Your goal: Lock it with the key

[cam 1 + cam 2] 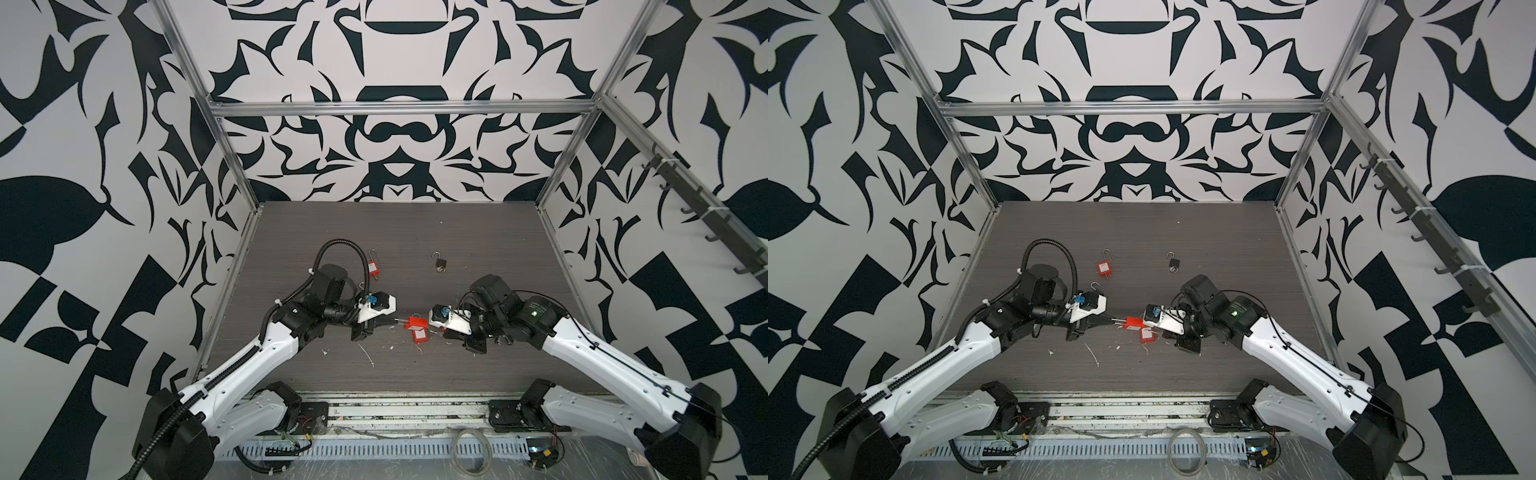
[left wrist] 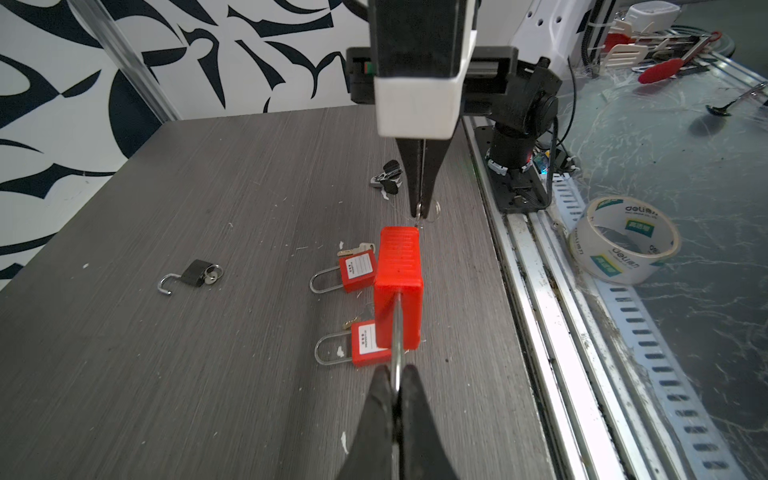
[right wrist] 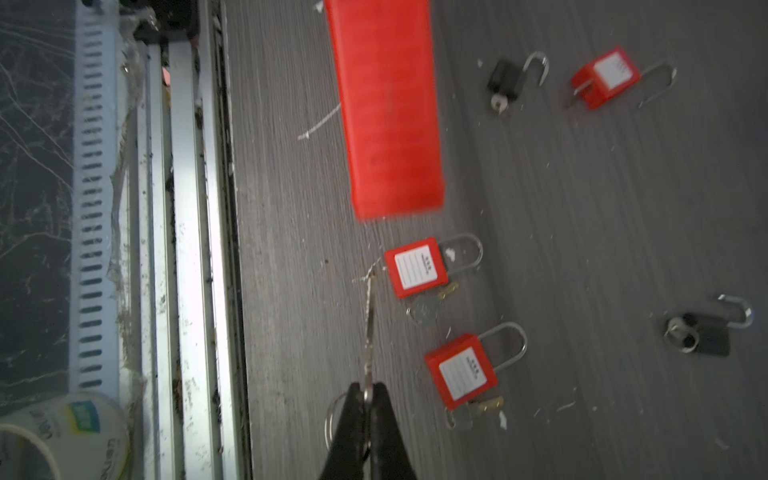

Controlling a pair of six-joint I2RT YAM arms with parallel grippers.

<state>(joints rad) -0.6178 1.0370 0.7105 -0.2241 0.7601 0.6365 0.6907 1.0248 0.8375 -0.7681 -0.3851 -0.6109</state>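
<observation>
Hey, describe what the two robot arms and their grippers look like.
Both arms have white shells with black joints. The left arm carries a black corrugated cable conduit; the right arm has thin black cables and a green light. Each wrist bears a white camera mount with a blue plug. The fingers are black, slim and tapered.

In both top views the lock [image 1: 414, 322] hangs mid-frame above the table [image 1: 374, 224]. My left claw [image 1: 390, 320] is at its left end, my right claw [image 3: 368, 392] at its right, with the key [image 3: 369, 324] just off it. A second lock [image 1: 419, 334] lies just below. A third lock [image 1: 374, 266] lies up-left, a fourth lock [image 1: 439, 262] up-right.
</observation>
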